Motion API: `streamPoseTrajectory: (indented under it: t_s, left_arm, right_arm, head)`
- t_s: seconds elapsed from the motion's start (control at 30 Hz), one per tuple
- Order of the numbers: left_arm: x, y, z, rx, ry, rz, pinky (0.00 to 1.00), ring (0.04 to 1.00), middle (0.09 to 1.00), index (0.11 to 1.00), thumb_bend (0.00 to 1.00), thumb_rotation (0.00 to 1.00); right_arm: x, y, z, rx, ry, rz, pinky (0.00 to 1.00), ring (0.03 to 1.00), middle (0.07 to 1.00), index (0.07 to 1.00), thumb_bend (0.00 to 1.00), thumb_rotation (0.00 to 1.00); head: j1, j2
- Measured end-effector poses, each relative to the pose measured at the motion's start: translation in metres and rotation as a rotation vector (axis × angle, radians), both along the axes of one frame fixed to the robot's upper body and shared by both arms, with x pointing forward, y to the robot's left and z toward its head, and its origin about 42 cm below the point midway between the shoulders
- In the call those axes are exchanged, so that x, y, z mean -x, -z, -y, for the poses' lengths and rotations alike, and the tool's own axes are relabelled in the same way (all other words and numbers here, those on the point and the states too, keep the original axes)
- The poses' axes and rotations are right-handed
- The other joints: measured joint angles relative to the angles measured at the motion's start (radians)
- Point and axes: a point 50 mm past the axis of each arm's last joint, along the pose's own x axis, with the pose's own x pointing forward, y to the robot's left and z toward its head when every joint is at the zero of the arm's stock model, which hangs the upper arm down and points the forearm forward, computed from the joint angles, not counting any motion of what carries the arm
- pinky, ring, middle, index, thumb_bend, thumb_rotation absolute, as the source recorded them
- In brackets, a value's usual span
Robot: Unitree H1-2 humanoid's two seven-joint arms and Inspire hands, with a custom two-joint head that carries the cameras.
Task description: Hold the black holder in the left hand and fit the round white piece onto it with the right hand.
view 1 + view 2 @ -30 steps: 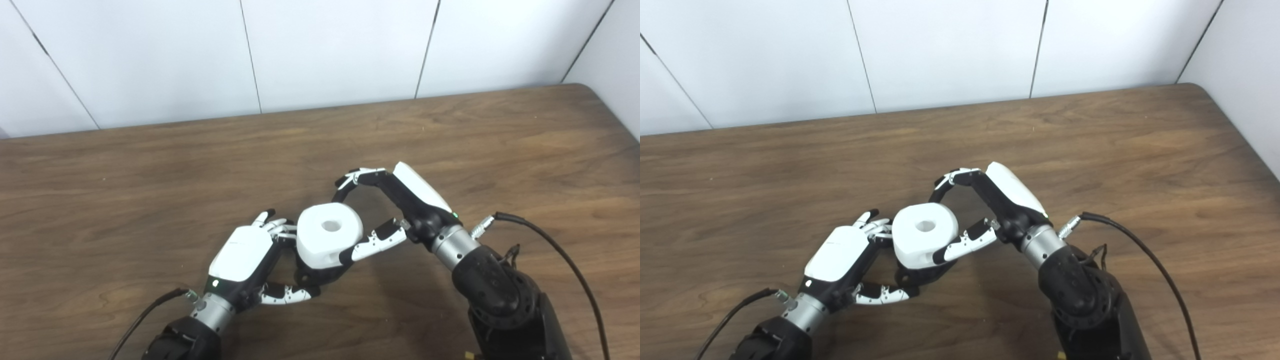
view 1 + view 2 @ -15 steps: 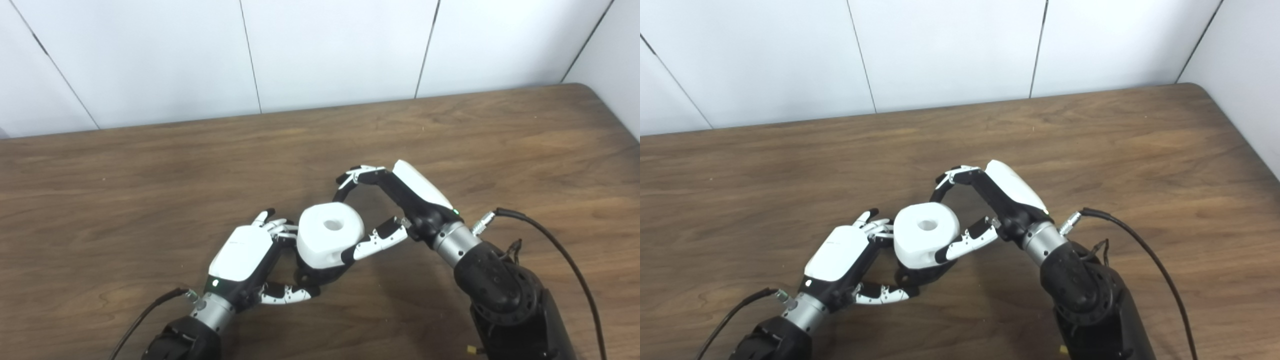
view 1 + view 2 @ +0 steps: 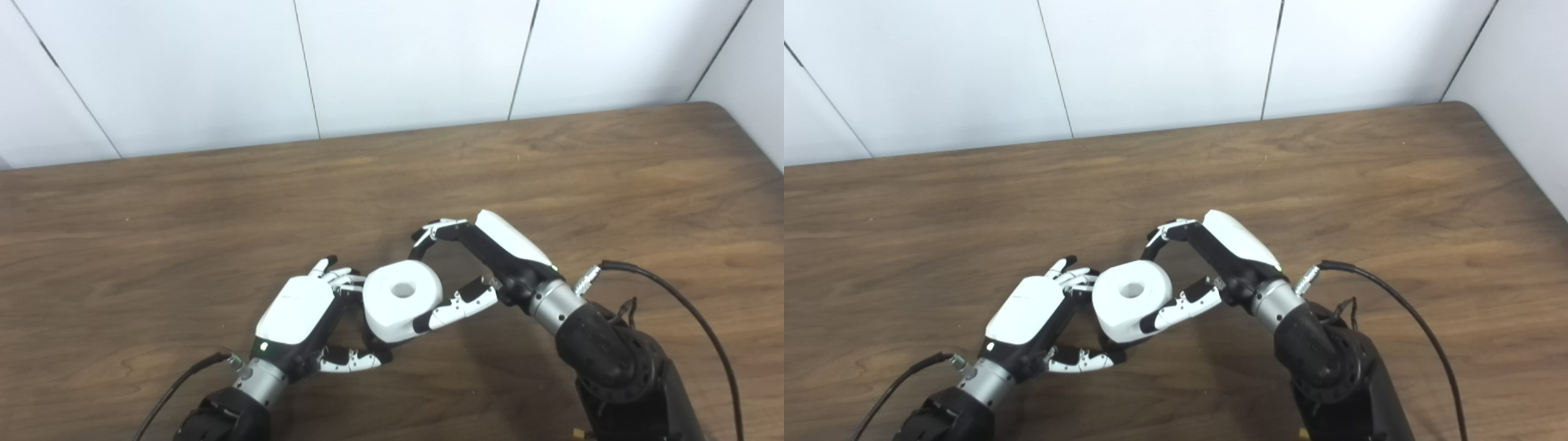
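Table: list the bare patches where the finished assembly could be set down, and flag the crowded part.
The table is bare across its far strip along the white wall, its whole left side, and the right corner beyond the cable. It is crowded near centre, where the left hand and right hand close around the round white piece.

A long brown wooden table (image 3: 184,202) with dark streaked grain is filling most of the scene; its far edge is running along just below a white panelled wall (image 3: 404,61), and its far right corner (image 3: 713,110) is showing as rounded; thin dark vertical seams (image 3: 306,67) are dividing the wall into wide flat panels, some of them slanting in the picture; a second white wall surface (image 3: 1519,92) is standing at the right, meeting the back wall at a corner and bordering the table's right edge.
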Motion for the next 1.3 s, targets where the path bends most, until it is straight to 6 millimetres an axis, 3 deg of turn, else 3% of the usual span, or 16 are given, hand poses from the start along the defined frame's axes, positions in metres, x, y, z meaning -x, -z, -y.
streamPoseTrajectory:
  t_s: [0.4,0.7,1.0,1.3]
  left_arm:
    - [0.000,0.000,0.000,0.000,0.001,0.001,0.99,0.863,0.767,0.485,0.52,0.05]
    - [0.000,0.000,0.000,0.000,0.001,0.001,1.00,0.865,0.767,0.485,0.52,0.05]
    - [0.000,0.000,0.000,0.000,-0.001,0.000,1.00,0.865,0.763,0.485,0.52,0.05]
    - [-0.001,0.000,0.000,-0.001,-0.007,-0.007,1.00,0.866,0.773,0.493,0.52,0.07]
  right_arm:
    - [0.000,0.000,0.000,0.032,0.005,-0.008,0.90,0.908,0.835,0.660,1.00,0.32]
    - [0.000,0.000,0.001,0.041,-0.001,-0.018,0.94,0.936,0.898,0.742,1.00,0.34]
    - [0.001,-0.004,0.011,0.052,-0.010,-0.041,0.99,0.972,0.946,0.802,1.00,0.39]
    - [0.001,-0.010,0.025,0.075,-0.016,-0.067,0.97,0.985,0.959,0.822,1.00,0.43]
  head:
    - [-0.002,-0.002]
    - [-0.002,0.000]
    - [0.000,0.002]
    - [0.006,0.003]
